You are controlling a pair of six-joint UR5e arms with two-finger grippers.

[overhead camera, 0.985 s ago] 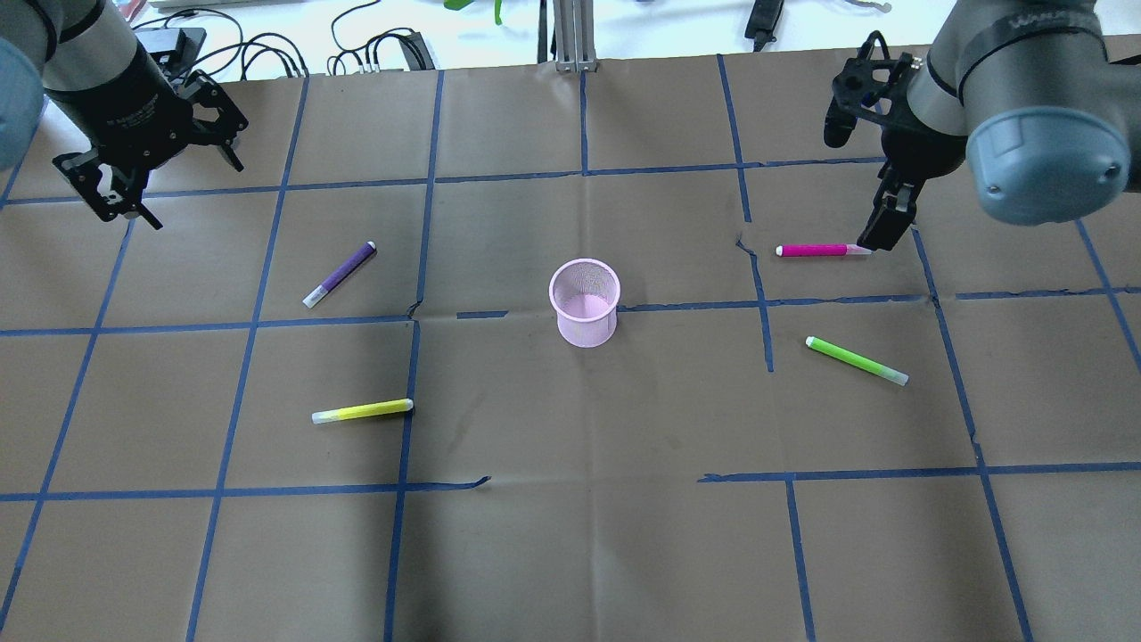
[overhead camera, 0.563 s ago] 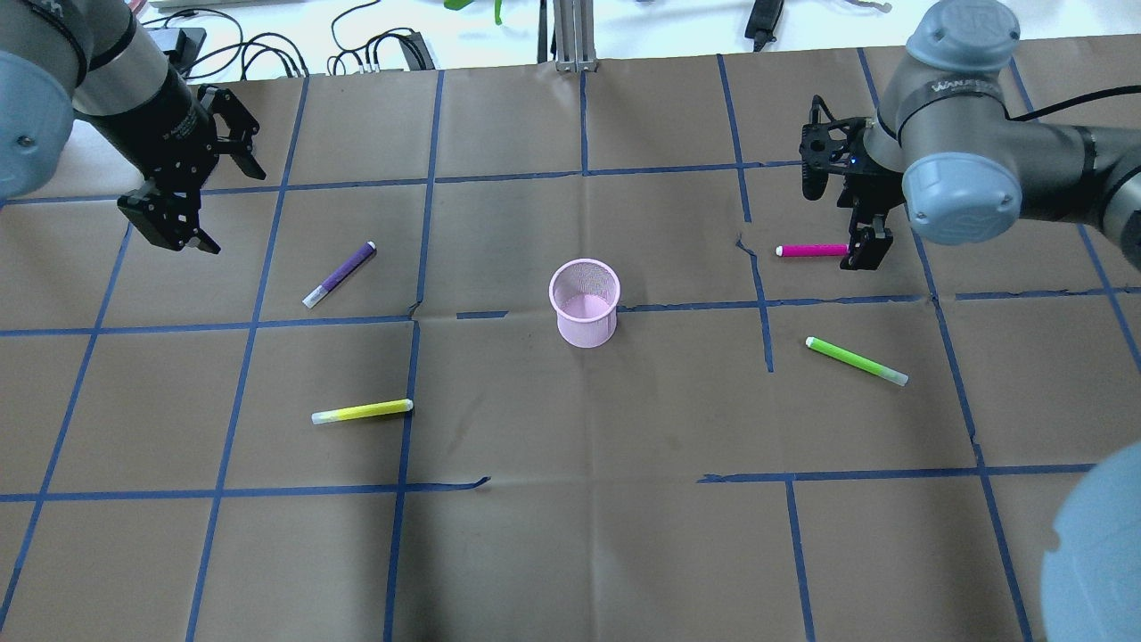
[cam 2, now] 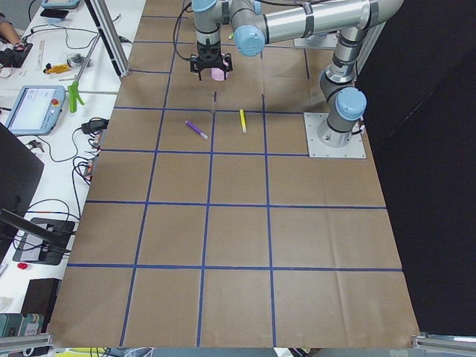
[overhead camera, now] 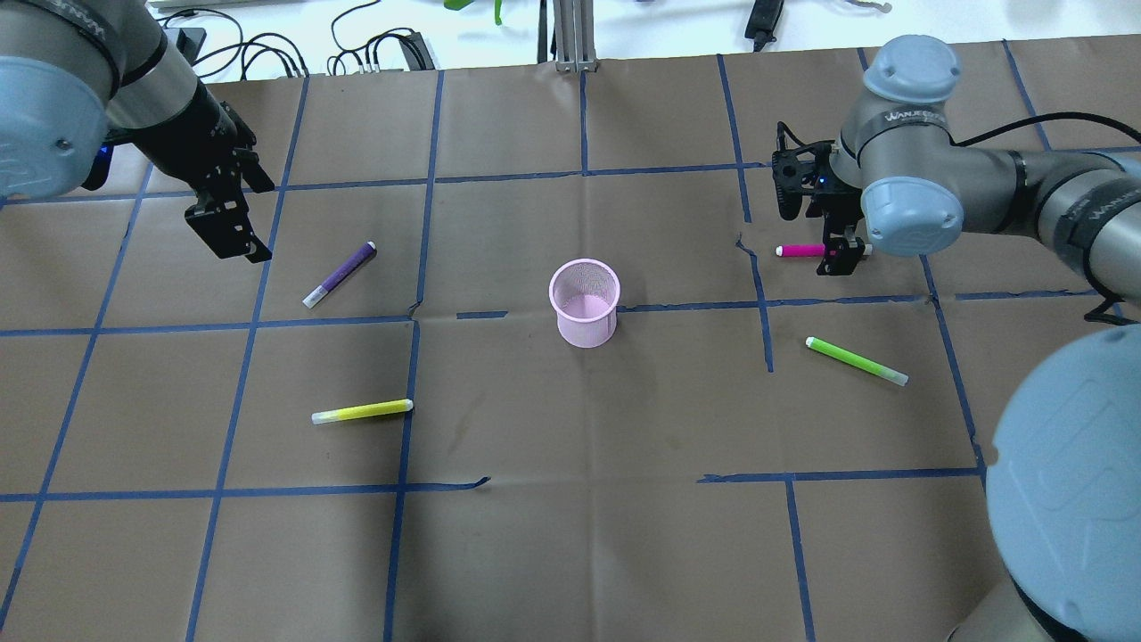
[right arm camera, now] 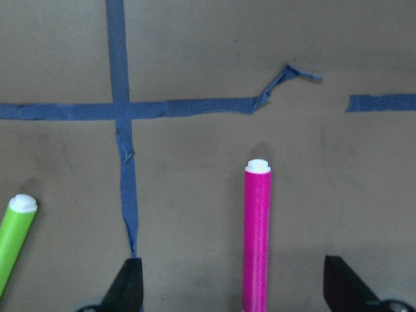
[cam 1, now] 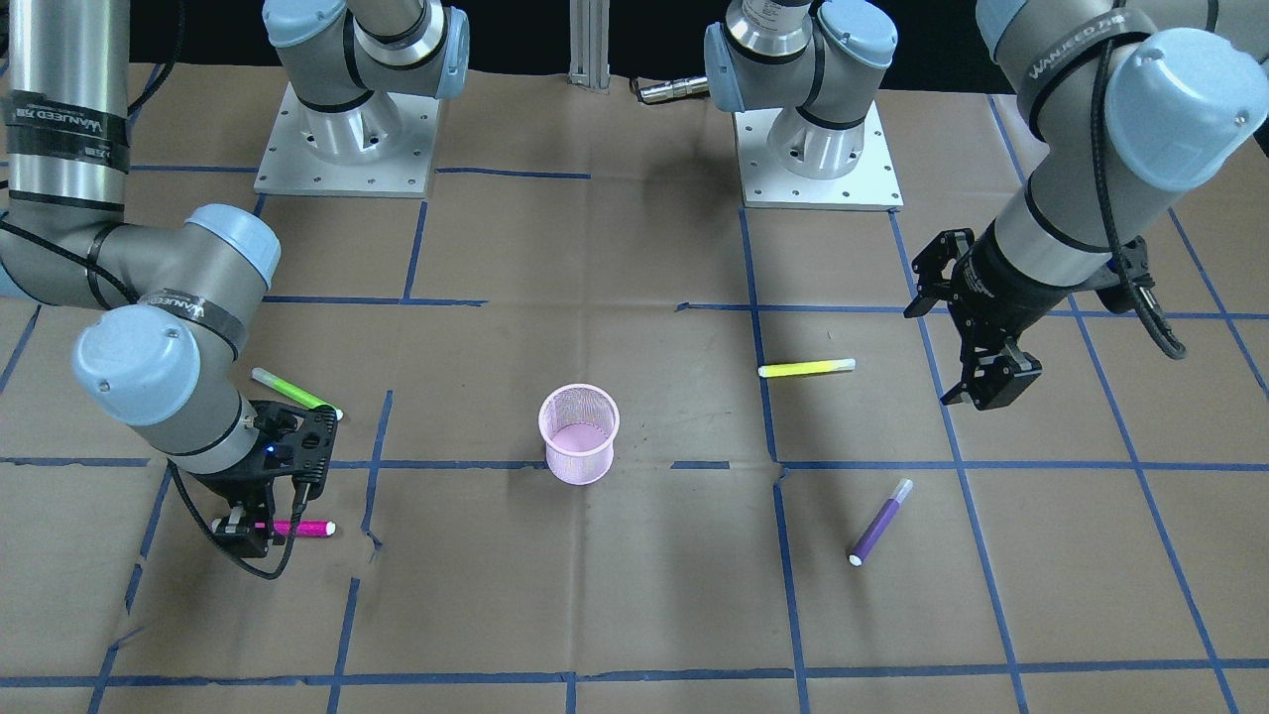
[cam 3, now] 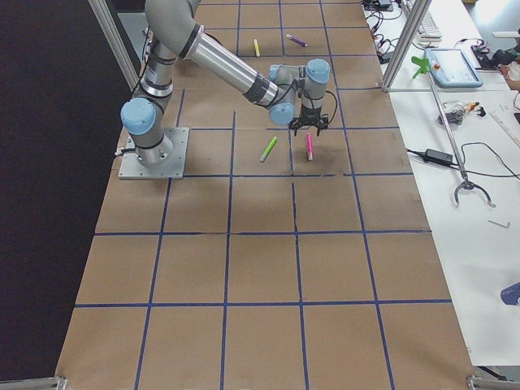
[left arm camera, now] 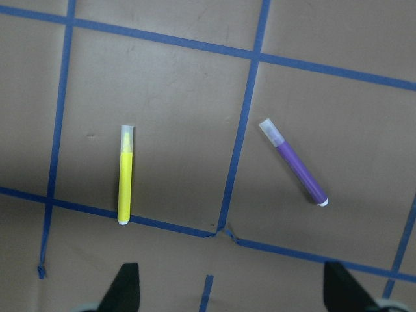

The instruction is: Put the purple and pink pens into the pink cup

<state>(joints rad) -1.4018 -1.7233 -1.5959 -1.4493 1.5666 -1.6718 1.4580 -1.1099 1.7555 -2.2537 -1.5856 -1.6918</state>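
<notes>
Brown-papered table [overhead camera: 570, 535]: your pink cup [overhead camera: 584, 301] centre; pink pen [overhead camera: 800, 251] at 3 o'clock, below wide right gripper [overhead camera: 841, 260]. Purple pen [overhead camera: 339, 275] at 9 o'clock; left gripper [overhead camera: 242, 214] wide, nearby.

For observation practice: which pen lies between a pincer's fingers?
None yet; the pink pen lies below the right pincer; the purple pen, yellow pen, green pen lie apart.

Robotics lab — tape-gridded paper-covered table [overhead camera: 624, 553]; teach pendant [cam 2: 33, 108], cables [overhead camera: 370, 55] on side benches
</notes>
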